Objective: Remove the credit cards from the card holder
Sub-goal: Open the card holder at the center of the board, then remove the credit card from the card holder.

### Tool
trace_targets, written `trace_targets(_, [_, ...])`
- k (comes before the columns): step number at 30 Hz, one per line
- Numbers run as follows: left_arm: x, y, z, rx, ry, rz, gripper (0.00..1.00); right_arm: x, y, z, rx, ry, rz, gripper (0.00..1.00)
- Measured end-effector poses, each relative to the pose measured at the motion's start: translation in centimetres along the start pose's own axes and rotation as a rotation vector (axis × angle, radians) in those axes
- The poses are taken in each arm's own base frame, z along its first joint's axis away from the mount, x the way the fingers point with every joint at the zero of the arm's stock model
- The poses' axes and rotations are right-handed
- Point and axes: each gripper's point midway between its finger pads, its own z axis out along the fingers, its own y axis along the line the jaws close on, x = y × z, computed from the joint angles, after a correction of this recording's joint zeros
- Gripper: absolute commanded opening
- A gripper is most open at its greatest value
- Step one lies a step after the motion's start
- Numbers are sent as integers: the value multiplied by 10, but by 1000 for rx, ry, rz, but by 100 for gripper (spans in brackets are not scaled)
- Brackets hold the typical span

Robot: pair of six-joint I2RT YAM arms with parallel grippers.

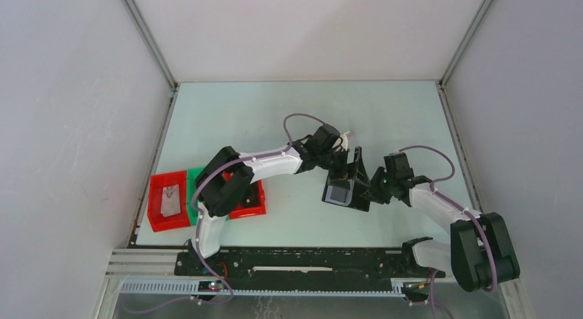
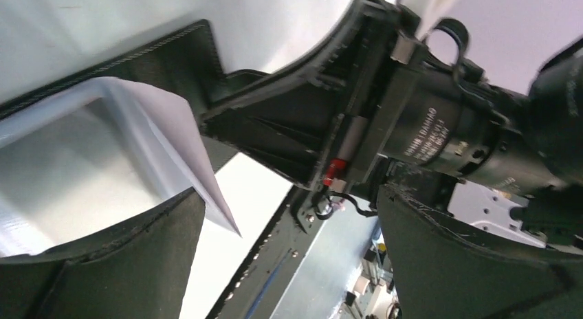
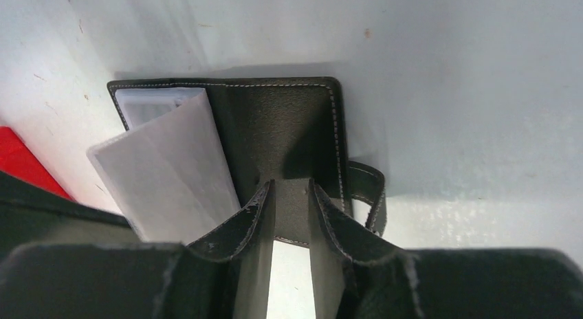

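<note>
The card holder [image 3: 282, 133] is seen at the centre of the right wrist view, opened flat over the pale, lightly scuffed table [image 3: 467, 92]. It is made of dark grained leather with pale stitching along its rounded edges and a small strap loop at its right side. A pale card [image 3: 165, 174], thin, flat and slightly translucent, is tilted out of the left panel, over a clear window pocket. The holder's near edge is seen between the black, rough-edged fingers [image 3: 251, 219] of the right gripper [image 3: 289, 195], which is opening.

In the top view the left gripper [image 1: 342, 164] is found just beside the holder, mid-frame. Its broad matte fingers [image 2: 117, 264] are spread wide apart, released, with the card's pointed corner near the lower-left one. Red trays [image 1: 155, 195] of glossy plastic lie at the left.
</note>
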Motion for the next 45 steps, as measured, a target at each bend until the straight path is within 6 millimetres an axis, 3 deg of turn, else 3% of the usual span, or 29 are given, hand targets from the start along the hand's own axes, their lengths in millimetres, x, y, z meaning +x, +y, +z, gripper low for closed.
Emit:
trace_targets(4, [8,-15,10,55,20,3,100,-8,-10,-8,-9,-32,58,36])
trace_targets(8, [13,-21,21,91,34,-12,100,-20,-18,-33,-49,-124,115,36])
trace_targets(13, [19,-12,38,96,54,-52,96,-38,-17,-65,-111,-250,152,35])
trace_targets(18, [28,-3,45,62,72,-70,96,-39,-15,-74,-152,-256,183,34])
trace_targets(20, [29,0,41,25,59,-56,97,-36,-10,-74,-178,-234,183,33])
trace_targets(23, [26,2,18,-28,14,-34,96,-33,2,-75,-232,-210,166,26])
trace_targets(27, [5,1,-29,-46,-101,-39,95,-25,14,-68,-260,-145,131,14])
trace_targets(30, [-13,11,-53,-59,-175,-63,95,-17,24,-60,-278,-83,101,11])
trace_targets(34, [-16,35,-59,-99,-192,-105,95,-5,44,-58,-318,-36,28,11])
trace_targets(36, [-11,39,-58,-109,-183,-113,95,1,59,-58,-339,-12,-24,11])
trace_targets(39, [-10,40,-57,-111,-179,-115,87,5,76,-53,-346,10,-82,8])
trace_targets(41, [-10,41,-57,-110,-177,-115,86,4,75,-46,-316,11,-86,8])
trace_targets(45, [-8,40,-56,-109,-173,-112,86,-4,50,-25,-195,4,-50,8])
